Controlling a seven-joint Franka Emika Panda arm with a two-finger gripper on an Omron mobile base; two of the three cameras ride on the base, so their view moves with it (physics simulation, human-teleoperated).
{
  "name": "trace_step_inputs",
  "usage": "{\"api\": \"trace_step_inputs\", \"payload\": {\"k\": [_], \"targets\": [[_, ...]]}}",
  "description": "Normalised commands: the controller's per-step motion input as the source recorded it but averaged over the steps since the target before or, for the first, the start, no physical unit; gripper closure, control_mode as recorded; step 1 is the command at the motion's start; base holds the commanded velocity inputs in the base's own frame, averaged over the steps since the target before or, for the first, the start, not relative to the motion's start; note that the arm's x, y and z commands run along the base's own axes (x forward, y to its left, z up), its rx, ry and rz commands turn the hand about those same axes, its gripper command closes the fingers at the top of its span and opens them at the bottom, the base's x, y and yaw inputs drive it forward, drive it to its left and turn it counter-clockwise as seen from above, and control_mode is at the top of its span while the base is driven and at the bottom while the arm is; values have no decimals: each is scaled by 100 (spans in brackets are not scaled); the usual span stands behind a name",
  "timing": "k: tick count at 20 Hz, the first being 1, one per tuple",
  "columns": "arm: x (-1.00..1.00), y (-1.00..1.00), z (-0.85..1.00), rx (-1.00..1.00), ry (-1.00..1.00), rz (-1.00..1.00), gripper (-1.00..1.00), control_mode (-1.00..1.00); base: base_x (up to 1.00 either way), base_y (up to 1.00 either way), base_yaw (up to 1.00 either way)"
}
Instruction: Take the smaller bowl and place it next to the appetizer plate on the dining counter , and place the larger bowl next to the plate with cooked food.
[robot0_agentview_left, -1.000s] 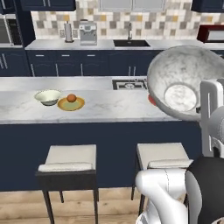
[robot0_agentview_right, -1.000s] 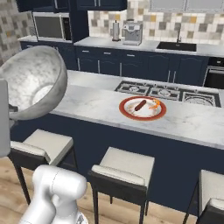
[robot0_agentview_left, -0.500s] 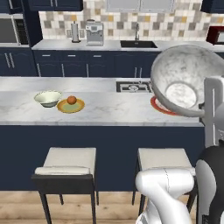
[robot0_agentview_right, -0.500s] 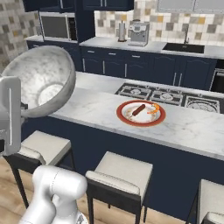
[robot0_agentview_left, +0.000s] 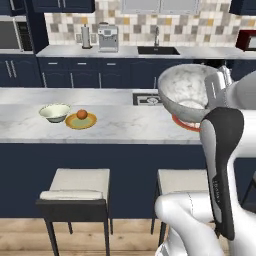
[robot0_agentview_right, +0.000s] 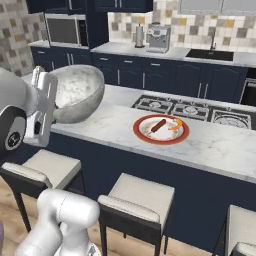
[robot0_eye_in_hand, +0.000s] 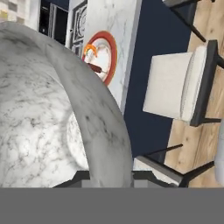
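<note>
The dining counter (robot0_agentview_left: 120, 131) is long and white with dark sides. Above it, the arm is bent up high, holding the larger bowl (robot0_agentview_left: 187, 91) tipped on its side. The gripper (robot0_eye_in_hand: 106, 176) pinches the bowl's rim between its fingers. Past the fingers, the plate with cooked food (robot0_agentview_right: 161, 129) sits on the counter.
</note>
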Motion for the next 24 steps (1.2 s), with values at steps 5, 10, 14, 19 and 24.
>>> {"api": "trace_step_inputs", "payload": {"k": [5, 10, 14, 19, 24], "targets": [[78, -18, -17, 0, 23, 1, 100, -100, 0, 0, 0], [56, -24, -49, 0, 5, 0, 100, -100, 0, 0, 0], [80, -1, -57, 1, 0, 3, 100, -100, 0, 0, 0], [84, -3, -35, 7, 0, 0, 100, -100, 0, 0, 0], [68, -10, -32, 11, 0, 0, 100, -100, 0, 0, 0]]}}
